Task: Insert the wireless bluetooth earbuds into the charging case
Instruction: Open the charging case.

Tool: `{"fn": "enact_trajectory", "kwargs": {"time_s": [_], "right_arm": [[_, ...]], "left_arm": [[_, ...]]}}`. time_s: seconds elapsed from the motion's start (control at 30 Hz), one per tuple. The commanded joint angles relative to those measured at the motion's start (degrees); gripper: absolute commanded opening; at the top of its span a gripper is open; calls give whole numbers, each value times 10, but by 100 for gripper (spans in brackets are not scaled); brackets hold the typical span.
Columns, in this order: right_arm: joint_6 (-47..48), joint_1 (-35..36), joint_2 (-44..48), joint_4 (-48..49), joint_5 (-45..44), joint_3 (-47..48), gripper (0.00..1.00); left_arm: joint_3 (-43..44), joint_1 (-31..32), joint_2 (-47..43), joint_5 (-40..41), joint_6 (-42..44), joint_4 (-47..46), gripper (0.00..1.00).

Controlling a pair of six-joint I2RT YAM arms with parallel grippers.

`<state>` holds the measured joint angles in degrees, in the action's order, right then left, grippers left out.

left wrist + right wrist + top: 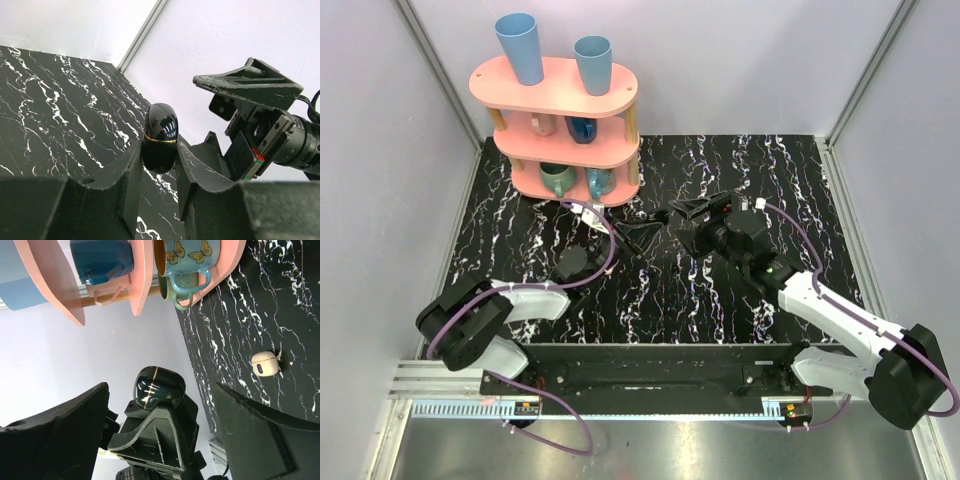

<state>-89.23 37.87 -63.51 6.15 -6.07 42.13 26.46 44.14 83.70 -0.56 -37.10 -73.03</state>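
Note:
The charging case (160, 132) is glossy black with a thin gold seam, and its lid is closed. My left gripper (159, 156) is shut on its lower half and holds it up above the table. In the right wrist view the case (159, 386) sits between the spread fingers of my open right gripper (161, 392), touching neither. In the top view both grippers, left (645, 230) and right (685, 215), meet mid-table. One cream-white earbud (264, 363) lies on the black marble table (770, 170). The other earbud is out of view.
A pink three-tier rack (560, 90) with blue cups and mugs stands at the back left; it also shows in the right wrist view (140, 270). Grey walls enclose the table on three sides.

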Motion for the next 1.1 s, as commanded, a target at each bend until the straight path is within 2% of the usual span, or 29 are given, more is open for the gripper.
{"fn": "enact_trajectory", "kwargs": {"time_s": [0.0, 0.13, 0.23, 0.27, 0.33, 0.37, 0.47, 0.57, 0.73, 1.07], "right_arm": [[51, 3, 10, -4, -32, 11, 93], [173, -2, 10, -20, -32, 47, 92], [277, -35, 12, -58, 27, 79, 86], [344, -40, 13, -59, 42, 85, 83], [403, -47, 22, -107, 59, 109, 82], [461, -48, 26, -112, 79, 116, 82], [553, -48, 31, -134, 159, 143, 83], [615, -49, 20, -168, 263, 173, 83], [657, -47, 45, -181, 303, 149, 87], [663, -44, 28, -215, 302, 146, 87]], "left_arm": [[-7, -7, -24, -20, -2, -106, 0], [-13, -18, -51, -49, 0, -73, 0], [-15, -25, -87, -95, 28, -4, 0], [-15, -26, -109, -109, 38, 42, 0], [-19, -31, -136, -138, 56, 87, 0], [-28, -34, -159, -146, 59, 110, 0], [-25, -57, -189, -201, 61, 167, 0], [-16, -64, -215, -221, 78, 223, 0], [5, -78, -217, -252, 88, 271, 0], [18, -92, -177, -281, 68, 226, 0]]}}
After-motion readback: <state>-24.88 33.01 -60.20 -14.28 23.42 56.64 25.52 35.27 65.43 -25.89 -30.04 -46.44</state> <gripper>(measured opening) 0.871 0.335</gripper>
